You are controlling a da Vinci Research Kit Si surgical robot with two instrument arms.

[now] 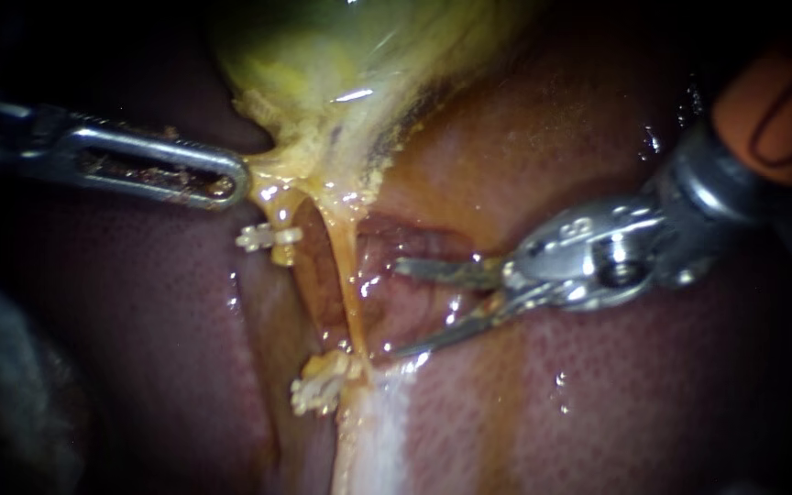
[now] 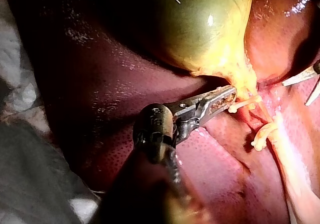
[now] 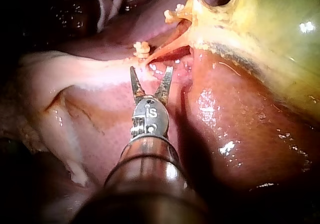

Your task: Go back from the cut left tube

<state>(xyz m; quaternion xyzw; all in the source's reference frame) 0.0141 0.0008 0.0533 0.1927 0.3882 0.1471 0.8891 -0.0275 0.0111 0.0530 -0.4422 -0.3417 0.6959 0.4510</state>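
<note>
One gallbladder [image 1: 341,55]; one liver [image 1: 598,403] beneath it; two instruments, the left instrument [image 1: 231,181] and the right instrument [image 1: 398,309], flanking the gallbladder's neck; two clips below the gallbladder, a nearer clip [image 1: 268,237] and a farther clip [image 1: 318,387]; one unbroken tube [image 1: 352,293].

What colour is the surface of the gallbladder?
The gallbladder is yellowish green and glossy, turning yellow toward its narrow end; the left wrist view shows it best.

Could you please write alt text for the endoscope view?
The silver right instrument, its thin blades open and empty, lies beside a stretched yellow tube. The steel left instrument holds the yellow-green gallbladder by its neck; a white clip sits below.
</note>
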